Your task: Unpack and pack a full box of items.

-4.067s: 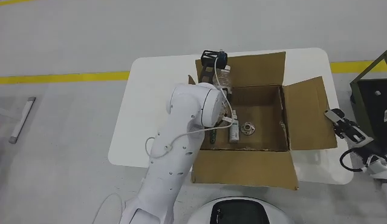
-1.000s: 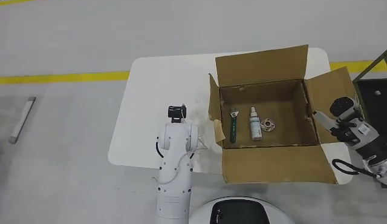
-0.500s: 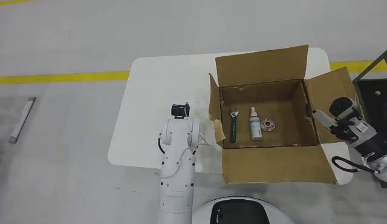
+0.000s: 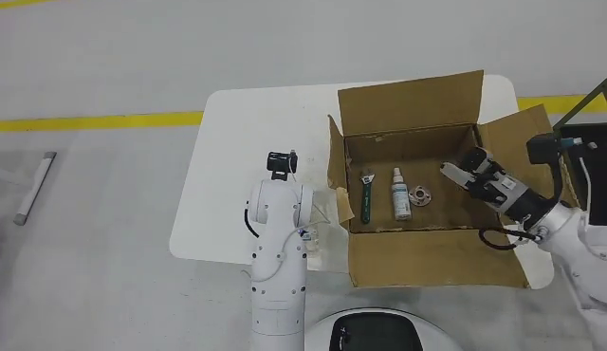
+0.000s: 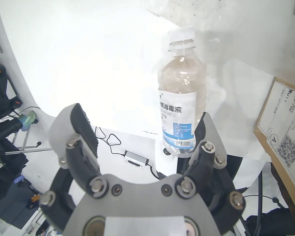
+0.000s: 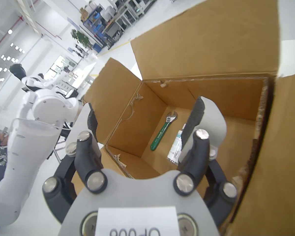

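Observation:
The open cardboard box (image 4: 413,106) stands on the right half of the white table (image 4: 237,152). On its floor lie a green wrench (image 4: 366,196), a small white spray bottle (image 4: 401,194) and a round metal flange (image 4: 420,196). My right gripper (image 4: 462,165) hangs open over the box's right side, to the right of the wrench (image 6: 163,131) and the spray bottle (image 6: 176,144). A clear labelled bottle (image 5: 180,104) rests on the table left of the box. My left gripper (image 5: 142,119) is open around its base, one finger (image 5: 204,131) beside it.
A crumpled clear plastic bag (image 5: 186,3) lies on the table beyond the bottle. The box's labelled outer wall (image 5: 282,128) is close to the left gripper. A dark rack (image 4: 590,152) stands past the table's right edge. The table's left end is bare.
The left arm carried the bottle out of the box and down to the table. In the last half second the right gripper swung from outside the right flap to over the box's inside.

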